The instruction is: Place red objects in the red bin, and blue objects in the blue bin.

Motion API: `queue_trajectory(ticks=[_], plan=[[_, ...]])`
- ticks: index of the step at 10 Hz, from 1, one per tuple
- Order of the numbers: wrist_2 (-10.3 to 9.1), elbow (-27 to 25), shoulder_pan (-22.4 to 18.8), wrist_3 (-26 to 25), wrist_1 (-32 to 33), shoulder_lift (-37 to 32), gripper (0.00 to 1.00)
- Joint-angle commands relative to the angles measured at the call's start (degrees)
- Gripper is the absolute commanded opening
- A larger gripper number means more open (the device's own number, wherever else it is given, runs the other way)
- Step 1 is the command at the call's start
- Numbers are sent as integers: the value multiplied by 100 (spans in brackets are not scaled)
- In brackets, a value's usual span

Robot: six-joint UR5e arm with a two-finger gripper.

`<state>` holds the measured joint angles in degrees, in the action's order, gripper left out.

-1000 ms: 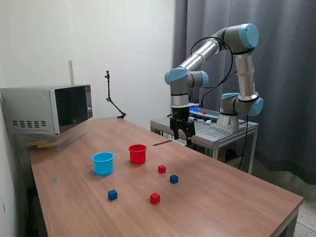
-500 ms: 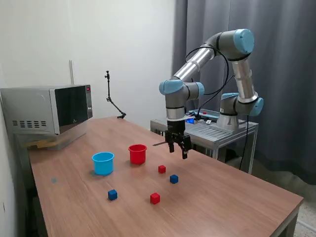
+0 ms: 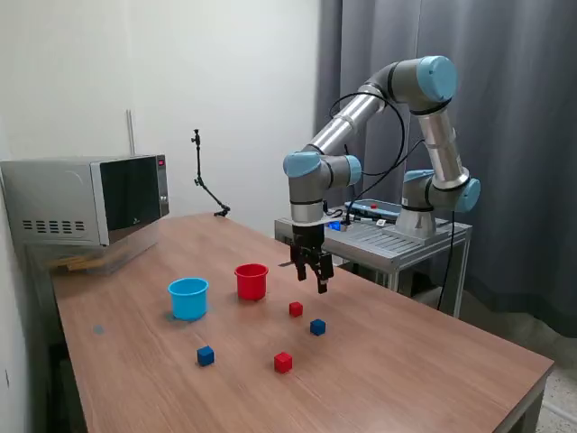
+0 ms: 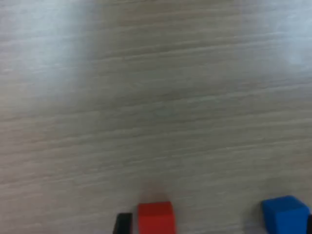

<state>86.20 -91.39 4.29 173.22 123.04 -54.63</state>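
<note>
The tool (image 3: 318, 278) hangs above the wooden table (image 3: 424, 361), pointing down, a little above and beyond the nearer-to-cups red cube (image 3: 296, 309) in the exterior view. Its fingers look parted and nothing is between them.

Four small cubes lie on the table, all apart from one another. That red cube sits just to the exterior view's left of a dark blue cube (image 3: 317, 327); a second red cube (image 3: 283, 363) lies nearer the camera, and a second dark blue cube (image 3: 206, 356) lies well to its left in that view. None of them is in a cup.

The red cup (image 3: 251, 281) stands upright farther back, and the light blue cup (image 3: 188, 299) stands upright near it on the exterior view's left, the two not touching. The bottom of either cup cannot be seen from here.

In the wrist view the picture is soft – mostly bare wood grain. A red cube (image 4: 156, 218) shows at the picture's edge with a dark fingertip (image 4: 123, 223) just beside it, and a blue cube (image 4: 285, 213) lies apart from it along the same edge.

A microwave oven (image 3: 86, 200) stands at the table's far corner on the exterior view's left, and a metal cart (image 3: 397, 236) sits behind the table by the arm's base
</note>
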Motion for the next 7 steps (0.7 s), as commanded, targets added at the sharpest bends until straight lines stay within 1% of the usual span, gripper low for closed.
queue_trajectory(ticks=[1, 3, 4, 7], plan=[[11, -19, 160, -17, 27, 32, 100], [19, -37, 151, -17, 89, 180, 100], [54, -80, 151, -17, 132, 277, 100], [37, -116, 142, -17, 282, 392, 100]])
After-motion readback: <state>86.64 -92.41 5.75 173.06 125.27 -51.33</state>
